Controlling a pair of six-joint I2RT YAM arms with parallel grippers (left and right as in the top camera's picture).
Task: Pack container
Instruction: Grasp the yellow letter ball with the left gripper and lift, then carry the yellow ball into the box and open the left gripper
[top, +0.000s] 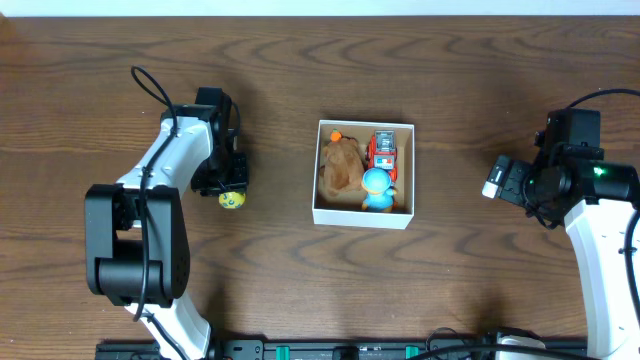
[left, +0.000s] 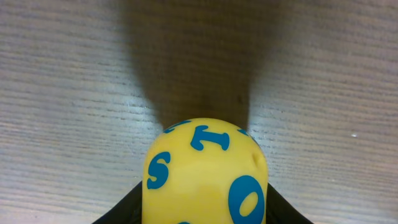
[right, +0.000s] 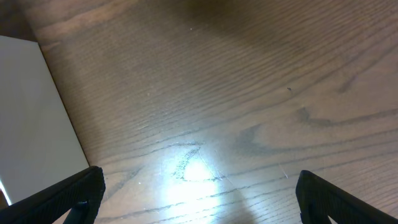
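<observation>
The container (top: 362, 219) is a small white-walled open box at the table's middle; it holds a brown plush toy (top: 341, 166), a red toy truck (top: 383, 151) and a blue penguin figure (top: 377, 188). My left gripper (top: 228, 189) is left of the box, shut on a yellow ball with blue letters (top: 231, 201) at table level. In the left wrist view the ball (left: 205, 171) fills the space between the black fingers (left: 205, 214). My right gripper (top: 492, 178) is open and empty, right of the box, over bare wood (right: 199, 199).
The box's white outer wall (right: 31, 112) shows at the left edge of the right wrist view. The dark wooden table (top: 120, 80) has a white strip along its far edge.
</observation>
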